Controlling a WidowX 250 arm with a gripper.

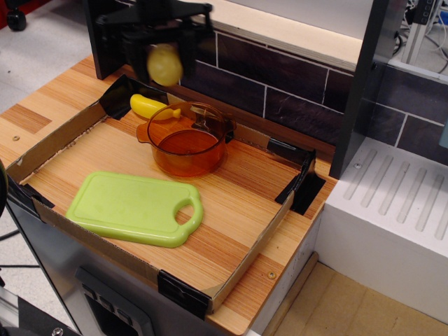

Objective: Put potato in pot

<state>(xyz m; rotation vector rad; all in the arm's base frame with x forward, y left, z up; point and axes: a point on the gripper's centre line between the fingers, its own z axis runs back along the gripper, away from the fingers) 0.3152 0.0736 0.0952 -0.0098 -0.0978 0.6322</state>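
Observation:
The potato is a small yellow-green lump held in the air between the black fingers of my gripper, which is shut on it. It hangs above the far left rim of the pot, well clear of it. The pot is round, translucent orange and stands upright on the wooden tray floor near the back wall. It looks empty.
A bright yellow banana-like piece lies just left of the pot. A lime-green cutting board lies flat at the front left. The cardboard tray rim edges the wooden surface. A dark tiled wall stands behind, a white drainer at right.

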